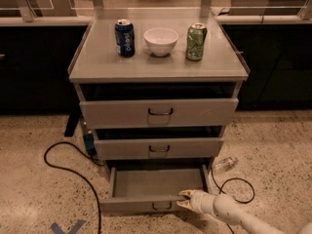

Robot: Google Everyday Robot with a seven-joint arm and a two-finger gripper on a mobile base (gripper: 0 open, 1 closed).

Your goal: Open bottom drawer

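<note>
The bottom drawer (131, 204) is the lowest of three grey fronts on the cabinet. It stands pulled out, and its empty grey inside (156, 182) shows. A small dark loop handle (161, 207) sits at the middle of its front. My gripper (182, 199), pale and at the end of a white arm coming from the lower right, rests at the top edge of the drawer front just right of the handle. One fingertip lies above the edge and one below it.
On the cabinet top stand a blue can (125, 38), a white bowl (161, 41) and a green can (196, 42). Black cables (63, 162) loop over the speckled floor at left and right. A clear plastic bottle (225, 164) lies by the cabinet's right foot.
</note>
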